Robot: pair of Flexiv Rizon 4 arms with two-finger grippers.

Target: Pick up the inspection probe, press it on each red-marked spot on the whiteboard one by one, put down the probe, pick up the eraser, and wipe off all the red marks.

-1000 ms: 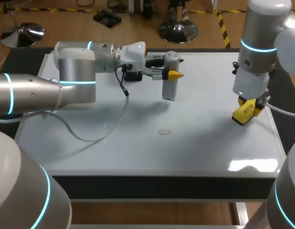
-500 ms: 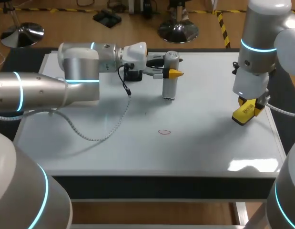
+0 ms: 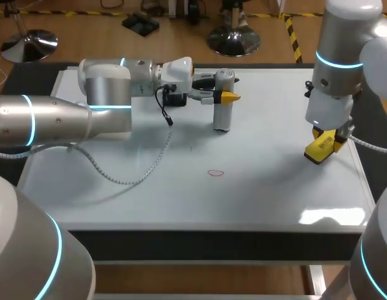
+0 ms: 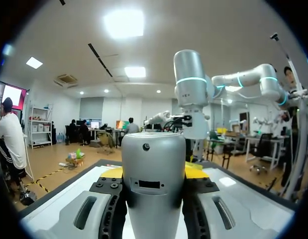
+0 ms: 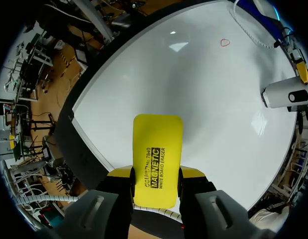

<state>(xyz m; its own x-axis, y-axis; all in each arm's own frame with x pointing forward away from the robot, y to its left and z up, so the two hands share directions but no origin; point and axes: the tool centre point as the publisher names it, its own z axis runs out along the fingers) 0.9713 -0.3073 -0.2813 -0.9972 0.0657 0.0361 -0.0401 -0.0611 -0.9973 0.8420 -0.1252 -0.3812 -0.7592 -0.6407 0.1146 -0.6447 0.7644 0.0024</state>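
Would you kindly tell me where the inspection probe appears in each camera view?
Head view: the inspection probe stands upright toward the far edge of the whiteboard, in the left gripper.
Left wrist view: inspection probe close up, between its own fingers.
Right wrist view: inspection probe at the right edge, well to the right of the eraser.
Shared landmark: the whiteboard.

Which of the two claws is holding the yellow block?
The right gripper, shut on the yellow eraser; the left gripper holds the upright grey probe instead.
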